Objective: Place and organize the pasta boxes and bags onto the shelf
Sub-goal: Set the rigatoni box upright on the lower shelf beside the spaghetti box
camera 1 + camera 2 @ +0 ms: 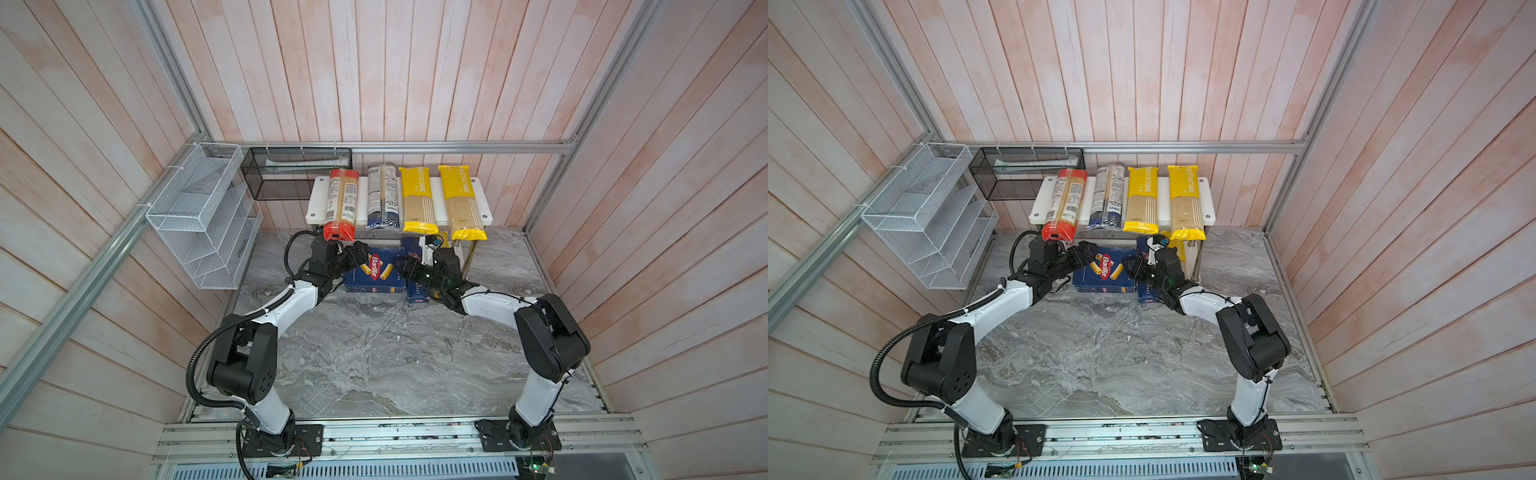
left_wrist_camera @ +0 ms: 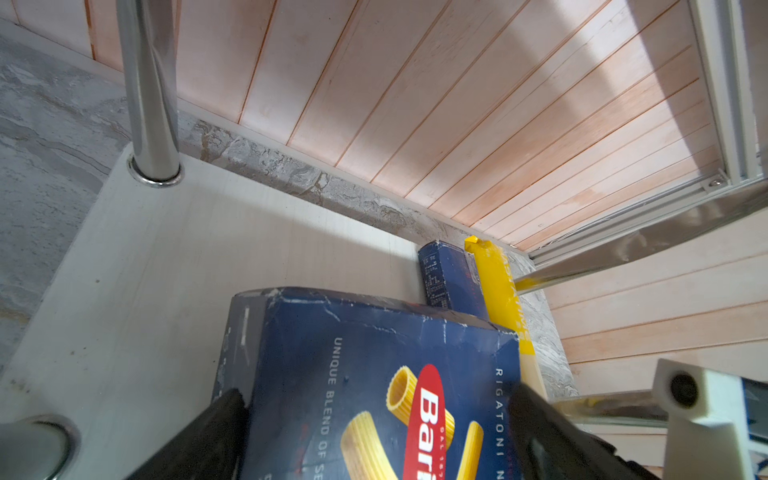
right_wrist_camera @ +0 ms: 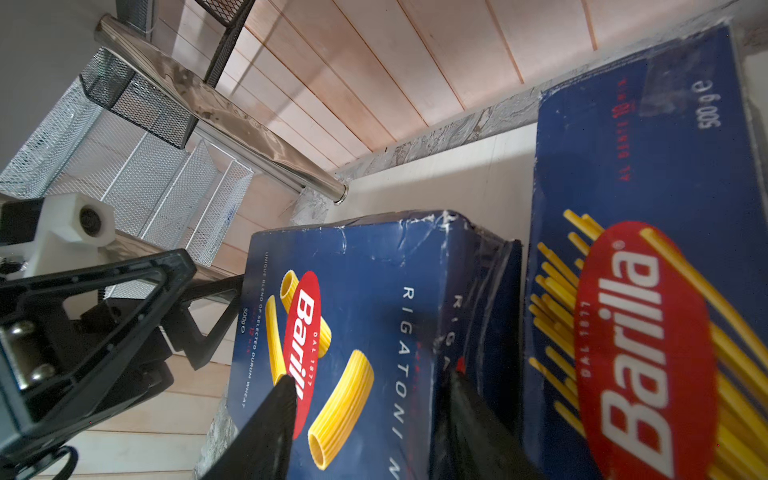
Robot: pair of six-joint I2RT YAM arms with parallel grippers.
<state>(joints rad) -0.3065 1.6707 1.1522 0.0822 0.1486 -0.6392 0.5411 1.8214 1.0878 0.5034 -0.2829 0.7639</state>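
Left of centre in a top view, the red bag (image 1: 341, 203) overhangs the shelf (image 1: 316, 203). Just under its end hangs the left gripper (image 2: 376, 390), jaws wide over the far left part of the Rigatoni (image 1: 376, 270); no clamp shows. The Rigatoni lies on the lower board (image 2: 199, 249) at the frame's middle, its far end well short of the board's back edge.

To its right, the right gripper (image 3: 372, 376) stands partly apart. One finger is over the red logo and the other is down at the box's right edge; it holds nothing that I can see. Just beside lies the Spaghetti (image 3: 644, 208), and furthest right a yellow bag (image 2: 498, 291).

The step looks like seating the Rigatoni deeper. A level, even push from both sides should slide the box straight, without twisting it into the Spaghetti. Stay low, since a rising left wrist could knock the red bag off. Stop with the box's front in line with the Spaghetti's and clear of the post (image 2: 151, 104).
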